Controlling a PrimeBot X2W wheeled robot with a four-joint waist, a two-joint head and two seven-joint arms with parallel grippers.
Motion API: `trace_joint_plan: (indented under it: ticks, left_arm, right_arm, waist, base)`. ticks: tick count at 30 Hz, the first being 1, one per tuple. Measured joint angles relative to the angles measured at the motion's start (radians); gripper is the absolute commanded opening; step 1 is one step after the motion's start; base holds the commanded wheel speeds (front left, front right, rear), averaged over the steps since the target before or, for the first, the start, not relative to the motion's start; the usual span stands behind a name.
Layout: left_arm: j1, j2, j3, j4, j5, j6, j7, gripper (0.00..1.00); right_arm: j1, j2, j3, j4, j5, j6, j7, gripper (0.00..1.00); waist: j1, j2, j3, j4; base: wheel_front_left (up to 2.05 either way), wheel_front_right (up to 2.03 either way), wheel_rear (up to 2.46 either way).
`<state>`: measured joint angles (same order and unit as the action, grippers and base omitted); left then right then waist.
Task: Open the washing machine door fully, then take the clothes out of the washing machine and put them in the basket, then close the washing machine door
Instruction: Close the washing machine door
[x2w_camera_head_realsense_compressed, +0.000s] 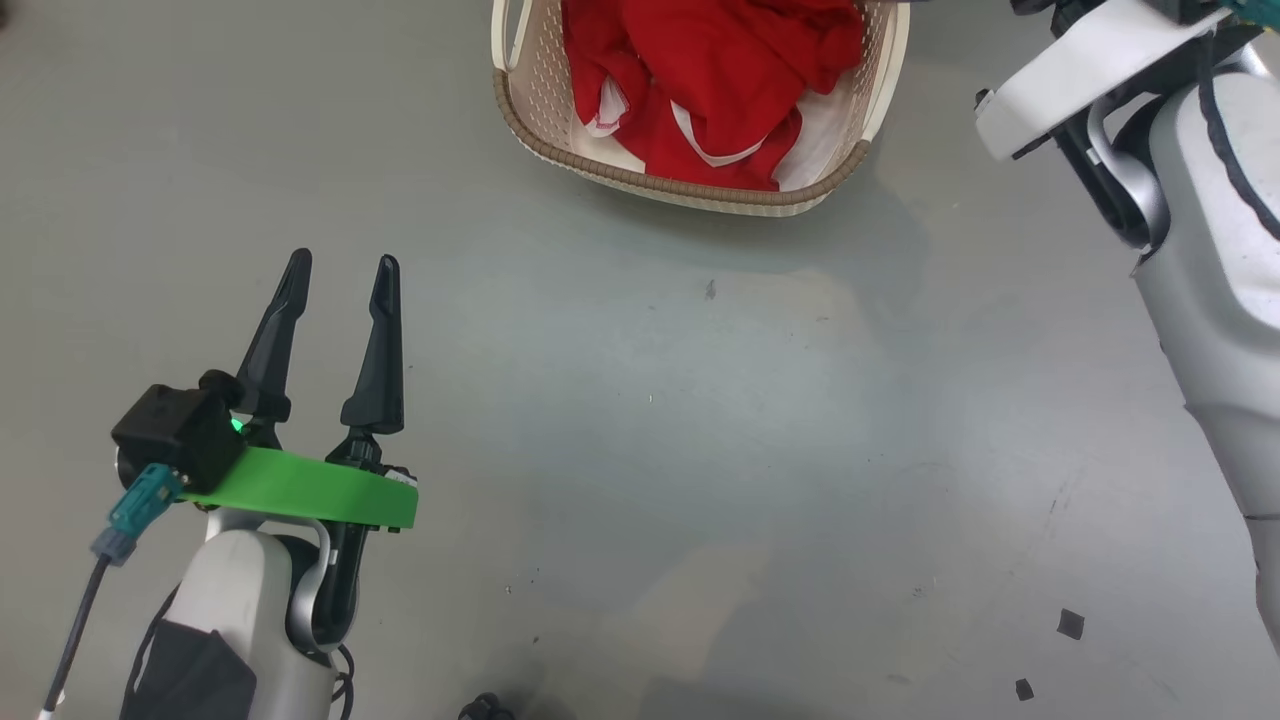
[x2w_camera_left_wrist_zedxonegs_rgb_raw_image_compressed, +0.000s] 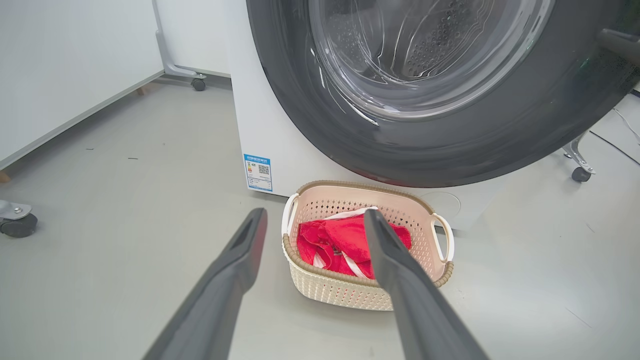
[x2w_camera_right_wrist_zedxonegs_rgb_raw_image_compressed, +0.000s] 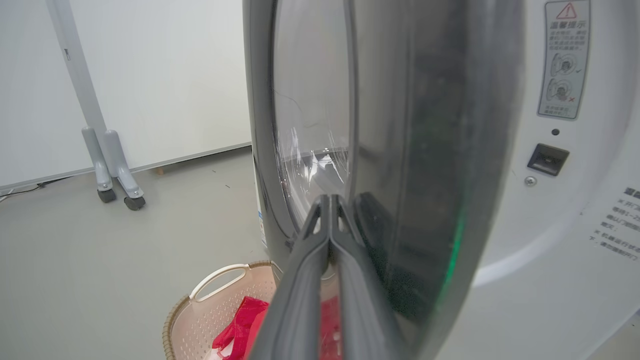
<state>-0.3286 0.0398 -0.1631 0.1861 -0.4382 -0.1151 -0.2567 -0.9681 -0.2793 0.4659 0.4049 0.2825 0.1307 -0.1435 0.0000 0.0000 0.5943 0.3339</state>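
Note:
The cream basket (x2w_camera_head_realsense_compressed: 540, 120) stands on the grey floor with the red clothes (x2w_camera_head_realsense_compressed: 720, 70) piled inside it. It sits just in front of the white washing machine (x2w_camera_left_wrist_zedxonegs_rgb_raw_image_compressed: 280, 150), below the washing machine door (x2w_camera_left_wrist_zedxonegs_rgb_raw_image_compressed: 500, 135). That door (x2w_camera_right_wrist_zedxonegs_rgb_raw_image_compressed: 415, 150) is ajar, its black rim away from the machine's front (x2w_camera_right_wrist_zedxonegs_rgb_raw_image_compressed: 575, 210). My right gripper (x2w_camera_right_wrist_zedxonegs_rgb_raw_image_compressed: 330, 199) is shut and empty, its tips at the door's glossy outer face. Low on the left my left gripper (x2w_camera_head_realsense_compressed: 344, 263) is open and empty, well short of the basket (x2w_camera_left_wrist_zedxonegs_rgb_raw_image_compressed: 350, 295) with the clothes (x2w_camera_left_wrist_zedxonegs_rgb_raw_image_compressed: 340, 240).
A frame leg on castors (x2w_camera_right_wrist_zedxonegs_rgb_raw_image_compressed: 115, 175) stands left of the machine before a white wall. Another castor (x2w_camera_left_wrist_zedxonegs_rgb_raw_image_compressed: 580, 173) and a cable lie to its right. Small dark scraps (x2w_camera_head_realsense_compressed: 1070, 623) dot the floor. My pale right forearm (x2w_camera_head_realsense_compressed: 1210, 250) crosses the upper right.

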Motion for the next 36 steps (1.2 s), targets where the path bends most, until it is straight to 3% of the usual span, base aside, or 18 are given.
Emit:
trace_joint_plan:
  ticks: [10,27,36]
  left_arm:
    - [-0.019,-0.006,0.001,-0.004,0.000,-0.005,0.000,1.00]
    - [-0.073,-0.016,-0.004,-0.004,-0.003,-0.006,0.000,1.00]
    - [-0.097,-0.020,-0.019,-0.001,-0.011,-0.006,0.000,1.00]
  right_arm:
    - [-0.109,-0.014,-0.023,0.017,-0.014,-0.003,0.001,0.00]
    - [-0.316,-0.072,-0.060,0.124,-0.067,-0.044,0.064,0.00]
    - [-0.416,-0.102,-0.068,0.163,-0.078,-0.044,0.100,0.00]
  waist:
    - [0.0000,0.0000,0.049,0.003]
    - [0.0000,0.0000,0.143,0.033]
    - [0.0001,0.0000,0.173,0.050]
  base:
    - [0.00,0.00,0.00]
    - [0.00,0.00,0.00]
    - [0.00,0.00,0.00]
